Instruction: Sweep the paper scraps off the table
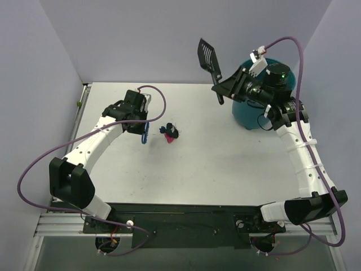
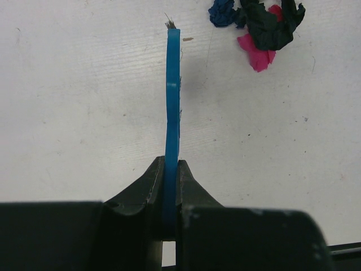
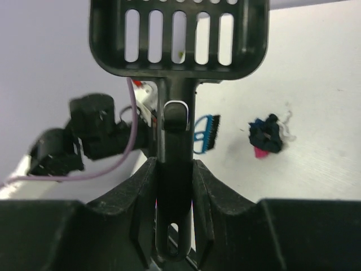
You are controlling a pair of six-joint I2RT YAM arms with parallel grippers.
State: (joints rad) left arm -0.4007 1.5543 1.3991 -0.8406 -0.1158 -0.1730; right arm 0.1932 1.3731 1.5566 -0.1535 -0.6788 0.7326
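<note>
Left wrist view: the left gripper (image 2: 172, 172) is clamped fully on the thin blue brush (image 2: 172, 101). The brush is edge-on with its bristle end low over the table (image 2: 67, 113), presumably so that one stroke can push the scraps (image 2: 260, 25), which lie bunched in a small pile just beyond and to one side of the brush tip. Farther off, the right gripper (image 3: 175, 169) is closed narrow on the handle of the black scoop (image 3: 177, 34), carried high off the table with the slotted pan up, near the teal bin (image 1: 251, 116), probably to stay clear of the sweep path.
</note>
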